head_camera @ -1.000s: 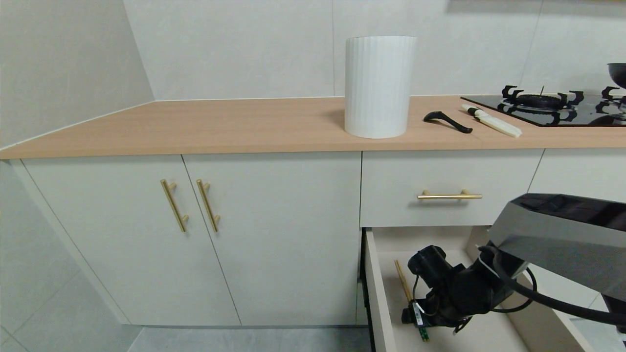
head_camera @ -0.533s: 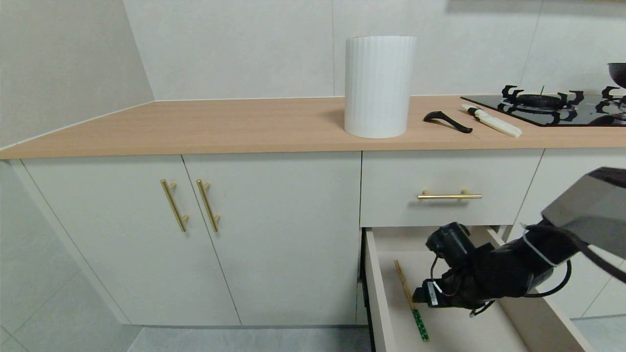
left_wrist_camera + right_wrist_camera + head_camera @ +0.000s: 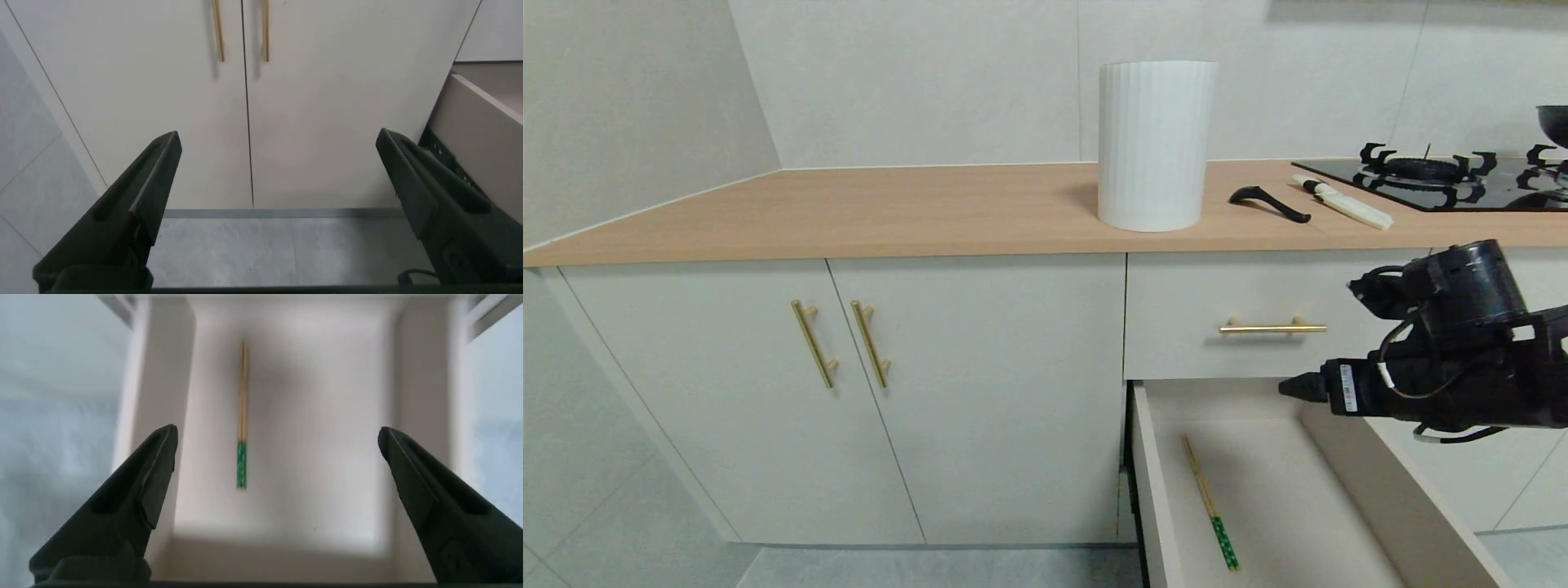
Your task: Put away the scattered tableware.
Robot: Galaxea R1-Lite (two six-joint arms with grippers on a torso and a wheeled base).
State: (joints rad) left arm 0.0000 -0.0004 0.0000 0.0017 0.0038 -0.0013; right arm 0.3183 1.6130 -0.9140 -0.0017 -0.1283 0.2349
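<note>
A wooden chopstick (image 3: pixel 1209 510) with a green tip lies in the open lower drawer (image 3: pixel 1156 490), along its left side; it also appears as chopstick (image 3: pixel 242 416). My right gripper (image 3: pixel 1298 388) hovers above the drawer's back right corner, open and empty, its gripper (image 3: pixel 274 506) fingers wide apart over the drawer. On the counter lie a black spoon (image 3: pixel 1270 202) and a white knife (image 3: pixel 1343 202). My left gripper (image 3: pixel 278 212) is open and empty, low in front of the cabinet doors (image 3: pixel 245 82).
A tall white ribbed canister (image 3: pixel 1153 145) stands on the wooden counter (image 3: pixel 890 208) left of the spoon. A black gas hob (image 3: pixel 1445 175) is at the far right. The upper drawer (image 3: pixel 1272 314) is closed above the open one.
My right gripper has risen out of the drawer, up and to the right. The chopstick stays lying in the drawer, now fully uncovered.
</note>
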